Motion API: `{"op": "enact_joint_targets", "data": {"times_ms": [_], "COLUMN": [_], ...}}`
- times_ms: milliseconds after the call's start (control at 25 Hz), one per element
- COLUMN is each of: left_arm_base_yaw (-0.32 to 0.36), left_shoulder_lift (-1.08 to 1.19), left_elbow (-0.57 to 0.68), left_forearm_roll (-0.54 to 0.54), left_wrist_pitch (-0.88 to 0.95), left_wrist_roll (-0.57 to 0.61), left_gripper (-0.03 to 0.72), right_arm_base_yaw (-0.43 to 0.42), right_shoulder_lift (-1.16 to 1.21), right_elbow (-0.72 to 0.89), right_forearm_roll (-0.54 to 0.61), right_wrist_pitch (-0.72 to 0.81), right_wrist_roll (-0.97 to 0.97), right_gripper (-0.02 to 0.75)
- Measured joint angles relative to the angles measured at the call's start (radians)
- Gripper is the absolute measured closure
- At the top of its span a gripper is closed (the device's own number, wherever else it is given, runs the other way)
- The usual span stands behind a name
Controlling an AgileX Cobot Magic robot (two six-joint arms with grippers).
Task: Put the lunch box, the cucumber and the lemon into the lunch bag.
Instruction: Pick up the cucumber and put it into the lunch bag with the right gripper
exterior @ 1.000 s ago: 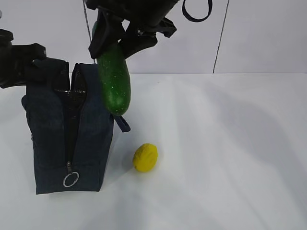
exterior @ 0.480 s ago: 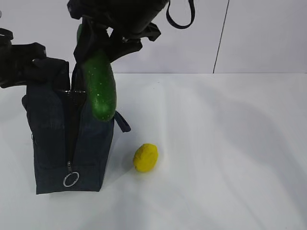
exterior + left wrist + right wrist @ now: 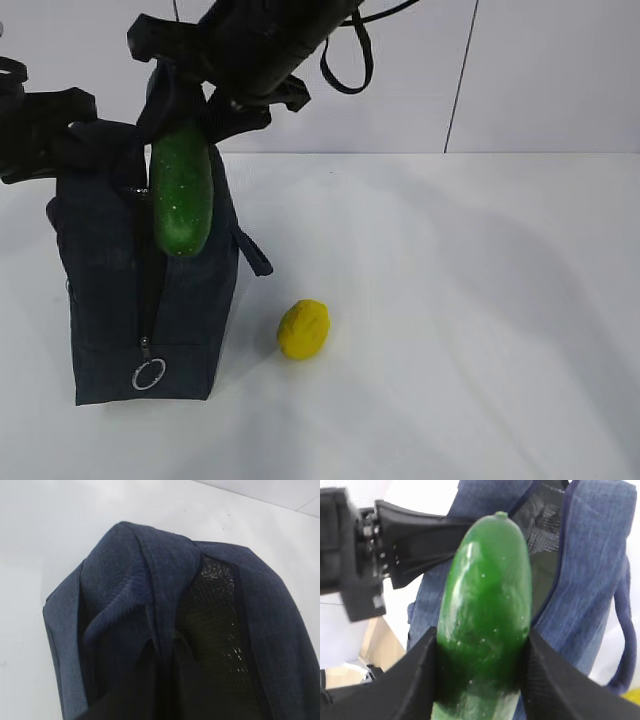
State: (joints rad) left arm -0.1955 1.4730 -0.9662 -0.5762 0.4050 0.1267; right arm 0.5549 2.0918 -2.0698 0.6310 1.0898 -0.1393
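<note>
Hanging nose-down from your right gripper [image 3: 482, 680], the cucumber [image 3: 181, 200] sits clamped between the two black jaws at its upper end, its free tip lined up over the dark slit of the lunch bag [image 3: 190, 300]. Held upright like that, it looks set to slide in lengthwise rather than lie across the narrow mouth. The right wrist view shows the tip just above the shiny dark lining [image 3: 542, 555], with blue fabric on either side.

Your left gripper [image 3: 45, 130] is clenched at the top far edge of the lunch bag, and the left wrist view shows a fold of navy cloth bunched and lifted there; judging by that, you are pinching the fabric to keep the mouth spread and the bag steady on the counter [image 3: 450, 300].

Off to the bag's right, the lemon [image 3: 303, 328] rests on the counter, well clear of both arms and not yet packed. The lunch box cannot be seen anywhere outside the bag; whether it already lies inside cannot be told. The zipper is run open down the near face, its silver ring pull [image 3: 148, 375] hanging near the bottom.

No brand, label or legible writing appears on the lunch bag, the produce or the arms.
</note>
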Motion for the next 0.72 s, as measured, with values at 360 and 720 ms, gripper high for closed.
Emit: {"op": "enact_joint_targets", "data": {"times_ms": [360, 720], "left_arm_base_yaw": [-0.002, -0.062], "left_shoulder_lift": [0.0, -0.013], "left_elbow": [0.0, 0.0], "left_forearm_roll": [-0.023, -0.046], "left_wrist_pitch": [0.0, -0.013], "left_wrist_roll": [0.012, 0.015], "left_gripper": [0.682, 0.682], "right_arm_base_yaw": [0.0, 0.0], "right_shoulder_lift": [0.03, 0.03], "right_elbow": [0.0, 0.0], "right_forearm_roll": [0.007, 0.009], "right_wrist_pitch": [-0.045, -0.066], "right_wrist_roll": [-0.038, -0.042], "right_gripper": [0.372, 0.372]}}
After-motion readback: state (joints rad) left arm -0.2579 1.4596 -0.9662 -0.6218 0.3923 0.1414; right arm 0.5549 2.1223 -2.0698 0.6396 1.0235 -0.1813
